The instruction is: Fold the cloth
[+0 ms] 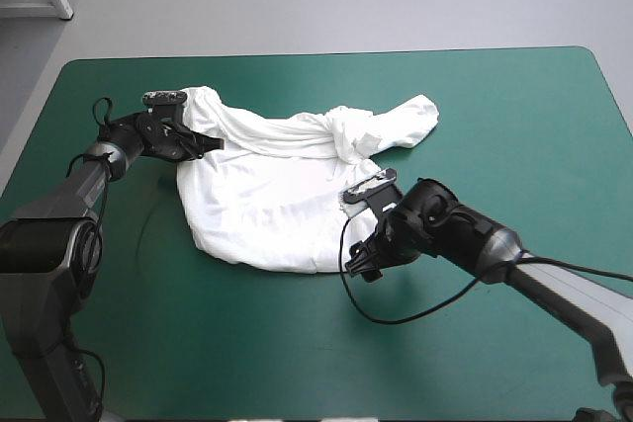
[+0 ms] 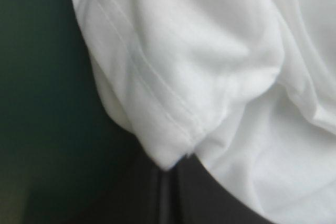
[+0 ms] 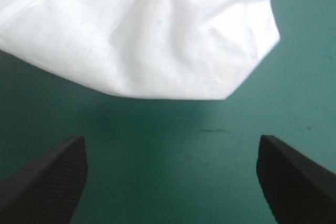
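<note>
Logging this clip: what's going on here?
Two robot arms are working on a white T-shirt lying crumpled on the teal-green table. The left gripper has its jaws shut on a hemmed edge at the shirt's far left. The right gripper, jaws open, sits just short of the near right edge.

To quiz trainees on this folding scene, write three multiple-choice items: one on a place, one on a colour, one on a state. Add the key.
1. By the right claw, the T-shirt lies: A between its fingers; B ahead of it; C behind it.
2. The table cover is: A brown; B teal-green; C red.
3. The left claw is: A wide open; B shut on nothing; C shut on the T-shirt.

Key: B, since the right claw stands open over bare cover with the shirt's edge beyond it; B, as the high view shows; C, since the left claw pinches a stitched hem at its tip.
</note>
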You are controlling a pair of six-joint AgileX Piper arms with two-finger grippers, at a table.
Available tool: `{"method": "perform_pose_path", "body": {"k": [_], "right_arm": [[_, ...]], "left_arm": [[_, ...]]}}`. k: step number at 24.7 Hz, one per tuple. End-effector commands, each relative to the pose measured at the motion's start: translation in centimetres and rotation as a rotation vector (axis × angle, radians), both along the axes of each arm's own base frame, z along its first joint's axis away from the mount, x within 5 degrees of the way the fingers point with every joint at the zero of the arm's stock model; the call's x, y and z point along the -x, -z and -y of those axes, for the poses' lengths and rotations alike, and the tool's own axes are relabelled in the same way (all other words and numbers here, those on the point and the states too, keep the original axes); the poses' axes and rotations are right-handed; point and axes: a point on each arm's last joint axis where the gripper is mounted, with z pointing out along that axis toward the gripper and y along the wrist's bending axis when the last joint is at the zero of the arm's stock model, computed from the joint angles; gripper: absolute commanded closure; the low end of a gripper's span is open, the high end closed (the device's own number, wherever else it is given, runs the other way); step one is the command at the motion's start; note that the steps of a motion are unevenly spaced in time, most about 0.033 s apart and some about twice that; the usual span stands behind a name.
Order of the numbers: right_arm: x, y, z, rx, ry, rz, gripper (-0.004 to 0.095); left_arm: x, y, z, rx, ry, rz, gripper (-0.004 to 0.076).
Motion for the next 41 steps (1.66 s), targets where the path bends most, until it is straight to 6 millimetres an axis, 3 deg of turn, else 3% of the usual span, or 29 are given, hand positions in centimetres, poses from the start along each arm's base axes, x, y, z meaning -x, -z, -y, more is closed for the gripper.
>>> {"method": "perform_pose_path", "body": {"k": [1, 6, 11, 13, 17, 21, 25, 29, 30, 35, 39, 41], "right_arm": [[-1.2, 0.6, -1.1, -0.020, -0.039, 0.049, 0.0099], [-2.6, 5.0, -2.6, 0.061, -0.085, -0.018, 0.0099], [-3.5, 6.9, -3.3, 0.074, -0.113, -0.009, 0.0109], [-3.6, 7.7, -3.5, 0.081, -0.105, -0.029, 0.0273], [-3.6, 8.0, -3.6, 0.078, -0.098, -0.037, 0.0887], [-3.9, 7.4, -3.1, 0.105, -0.064, 0.014, 0.0926], [-3.8, 2.6, -1.2, 0.149, 0.016, 0.156, 0.0926], [-3.2, -4.3, 0.7, 0.145, 0.072, 0.309, 0.0926], [-2.9, -6.9, 1.4, 0.125, 0.094, 0.365, 0.0926], [-0.7, -16.8, 4.3, 0.012, 0.176, 0.533, 0.0926], [2.2, -24.6, 7.5, -0.142, 0.249, 0.684, 0.0926], [3.6, -27.3, 9.0, -0.217, 0.267, 0.757, 0.0926]], "left_arm": [[0.6, -0.7, 0.5, 0.011, 0.026, -0.035, 0.0734], [0.6, -0.7, 0.6, 0.012, 0.029, -0.045, 0.0734], [0.7, -0.6, 0.6, 0.011, 0.032, -0.049, 0.0734], [0.7, -0.6, 0.6, 0.011, 0.032, -0.049, 0.0734], [0.7, -0.6, 0.6, 0.011, 0.032, -0.049, 0.0734], [0.8, -1.3, 0.5, 0.011, 0.029, -0.030, 0.0734], [1.5, -6.8, 0.5, 0.013, 0.036, 0.093, 0.0734], [3.3, -13.4, 0.6, 0.019, 0.056, 0.214, 0.0734], [4.0, -15.3, 0.7, 0.021, 0.063, 0.245, 0.0734], [8.3, -24.5, 0.8, 0.027, 0.089, 0.433, 0.0734], [13.3, -31.6, 1.1, 0.058, 0.117, 0.615, 0.0734], [15.5, -34.1, 1.2, 0.061, 0.133, 0.679, 0.0734]]}}
